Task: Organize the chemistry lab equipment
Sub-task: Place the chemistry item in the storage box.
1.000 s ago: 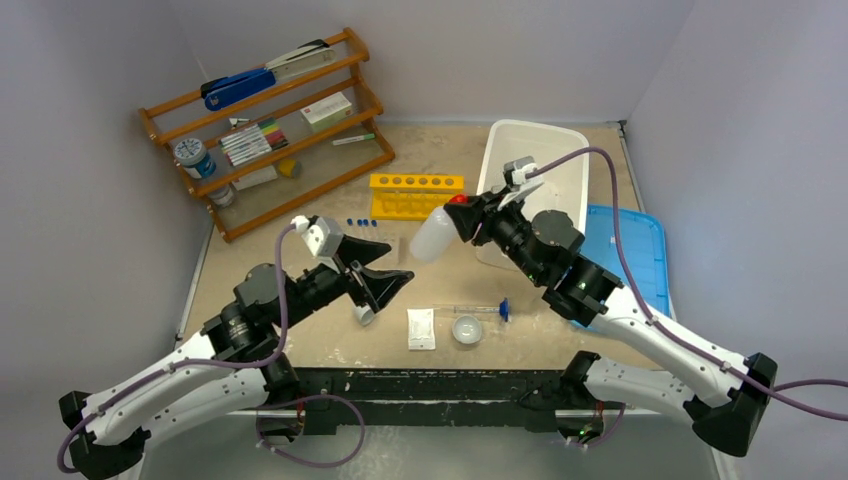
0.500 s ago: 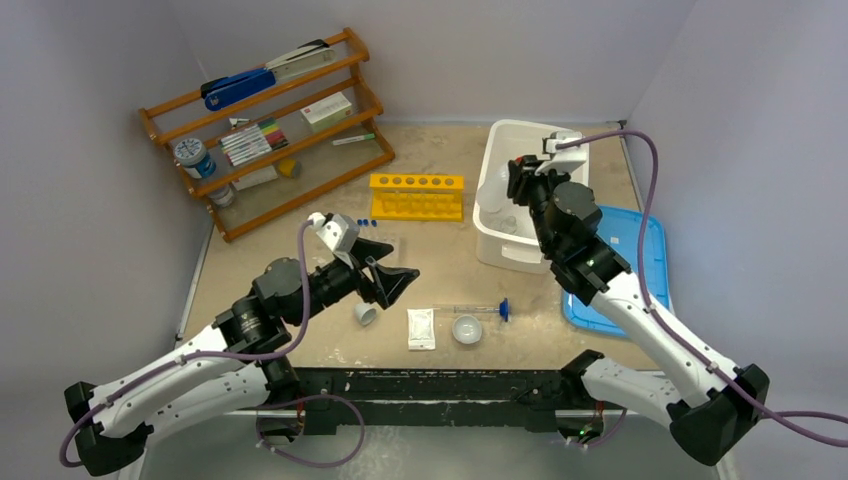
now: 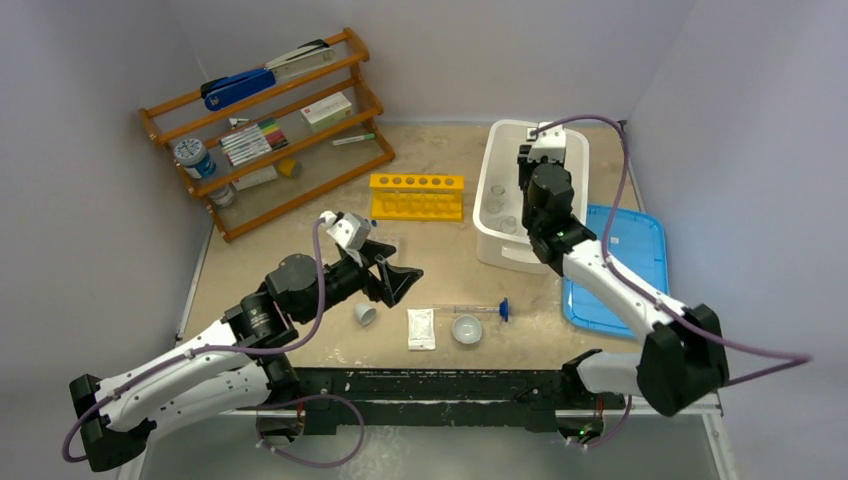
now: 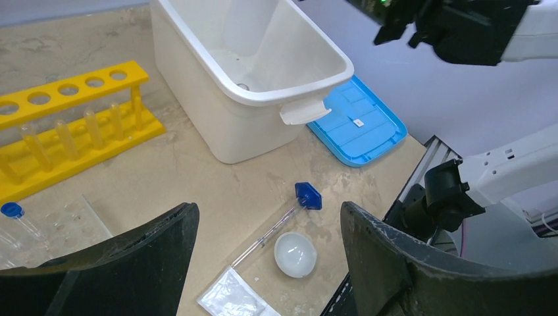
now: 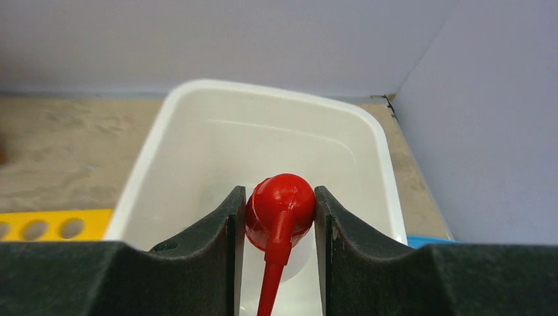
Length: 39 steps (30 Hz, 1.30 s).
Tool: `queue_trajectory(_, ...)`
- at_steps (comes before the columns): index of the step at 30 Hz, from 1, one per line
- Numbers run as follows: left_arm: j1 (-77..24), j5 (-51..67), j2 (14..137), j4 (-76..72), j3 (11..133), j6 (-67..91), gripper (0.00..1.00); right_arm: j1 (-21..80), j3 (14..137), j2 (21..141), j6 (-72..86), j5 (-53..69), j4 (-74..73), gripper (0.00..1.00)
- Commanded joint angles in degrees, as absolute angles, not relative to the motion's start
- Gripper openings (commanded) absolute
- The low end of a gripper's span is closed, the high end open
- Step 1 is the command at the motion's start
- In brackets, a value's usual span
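My right gripper (image 5: 279, 210) is shut on the red nozzle cap of the white squeeze bottle (image 5: 280, 203), holding it inside the white bin (image 5: 276, 92). From above, the right gripper (image 3: 535, 170) hides the bottle. My left gripper (image 4: 270, 220) is open and empty above a blue-capped tube (image 4: 279, 224) and a small dish (image 4: 295, 253). In the top view the left gripper (image 3: 398, 277) hovers just left of the tube (image 3: 478, 309) and dish (image 3: 466, 328). A small white cup (image 3: 365, 314) lies below it. The yellow rack (image 3: 416, 196) stands behind.
Glass pieces (image 3: 497, 205) sit in the bin (image 3: 487, 175). A blue lid (image 3: 625, 250) lies right of it. A white packet (image 3: 421, 328) lies beside the dish. The clear tube tray (image 4: 72, 220) holds a blue-capped tube (image 4: 13, 210). The wooden shelf (image 3: 270, 120) stands at the back left.
My right arm swung the squeeze bottle from above the mid table back into the white bin. The left gripper sank a little.
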<state>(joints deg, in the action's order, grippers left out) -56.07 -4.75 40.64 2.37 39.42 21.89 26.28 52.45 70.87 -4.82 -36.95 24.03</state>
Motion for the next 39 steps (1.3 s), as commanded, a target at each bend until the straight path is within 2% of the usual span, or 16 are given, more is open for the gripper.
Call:
queue_trajectory(1,-56.25,-5.48,39.96,0.74,40.67,21.62,0.78,23.52,51.13,76.79,-7.94,-39.77,36.12,0.0)
queue_trajectory(12,-56.18,-5.87,39.99,1.65,40.8,21.53,0.78,16.58,56.67,91.84,-5.29,-37.26,41.05,0.0)
queue_trajectory(22,-56.25,-5.39,41.42,1.14,40.52,21.49,0.78,14.77,56.93,98.01,-3.89,-36.74,42.79,0.01)
queue_trajectory(26,-56.25,-5.39,41.56,1.14,40.51,21.62,0.78,14.77,56.56,97.28,-1.99,-36.71,40.75,0.16)
queue_trajectory(32,-56.25,-14.09,44.04,3.61,40.67,22.87,0.79,14.77,55.9,90.04,-0.59,-37.24,37.76,0.56)
queue_trajectory(34,-56.25,-14.16,45.63,2.01,40.23,24.79,0.81,14.77,55.9,86.73,-0.63,-38.03,37.14,0.65)
queue_trajectory(36,-56.24,-10.57,47.69,-3.95,38.11,28.55,0.82,14.72,54.06,82.84,-0.74,-38.2,36.84,0.69)
queue_trajectory(39,-56.93,-6.85,52.79,-13.88,34.84,33.7,0.82,14.87,53.09,76.53,-0.3,-37.65,35.29,0.71)
